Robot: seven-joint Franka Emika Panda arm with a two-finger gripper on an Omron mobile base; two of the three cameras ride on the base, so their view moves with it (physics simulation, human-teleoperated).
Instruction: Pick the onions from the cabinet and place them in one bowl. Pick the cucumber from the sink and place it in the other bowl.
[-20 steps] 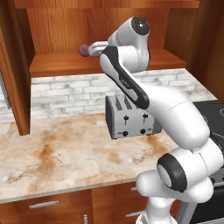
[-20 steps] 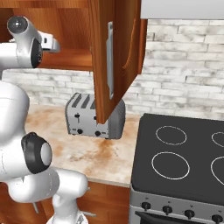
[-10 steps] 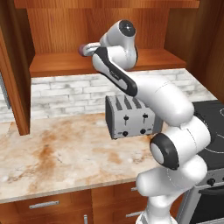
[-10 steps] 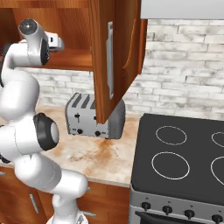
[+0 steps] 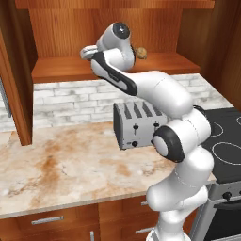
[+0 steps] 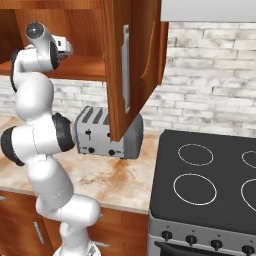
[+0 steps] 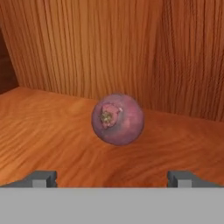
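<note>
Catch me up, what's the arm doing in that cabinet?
The arm is reaching into the open wall cabinet toward the onions. In the hand view the purple-red onion sits on the wooden shelf ahead of the gripper, whose jaws are open and not touching it, so nothing is held. The yellow-brown onion sits on the shelf behind the arm. A toaster stands on the counter below.

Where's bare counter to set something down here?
Free: the marble counter from the open cabinet door across to the toaster. Tight: the cabinet shelf, where the arm's open tool faces the purple onion.
</note>
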